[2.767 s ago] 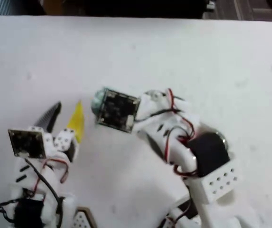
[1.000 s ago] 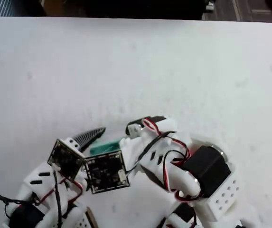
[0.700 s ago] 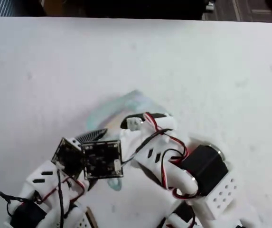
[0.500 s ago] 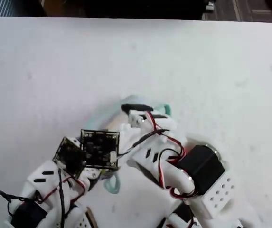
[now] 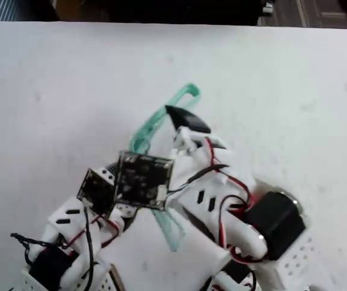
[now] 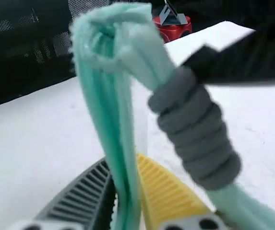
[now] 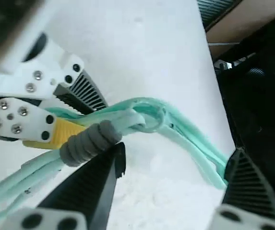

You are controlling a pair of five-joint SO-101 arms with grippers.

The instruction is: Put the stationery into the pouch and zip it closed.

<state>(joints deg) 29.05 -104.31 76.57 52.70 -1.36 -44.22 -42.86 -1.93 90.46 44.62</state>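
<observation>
The pouch is translucent teal and hangs above the table, pulled into a long narrow strip. My left gripper is shut on it, with the teal material pinched between its grey and yellow fingers. A grey ribbed sleeve is wrapped around the teal material. My right gripper stands open, its black fingers far apart on either side of the pouch, one fingertip close beside the sleeve. From above, the other black finger lies near the strip's far end.
The white table stretches bare to the far edge, with dark room behind it. Both arms crowd the near middle, their wrist cameras overlapping above the pouch. A red object sits beyond the table.
The pouch has been drawn out from a crumpled shape into a long strip reaching farther across the table. The right gripper moved away from me along it; the left gripper kept its hold.
</observation>
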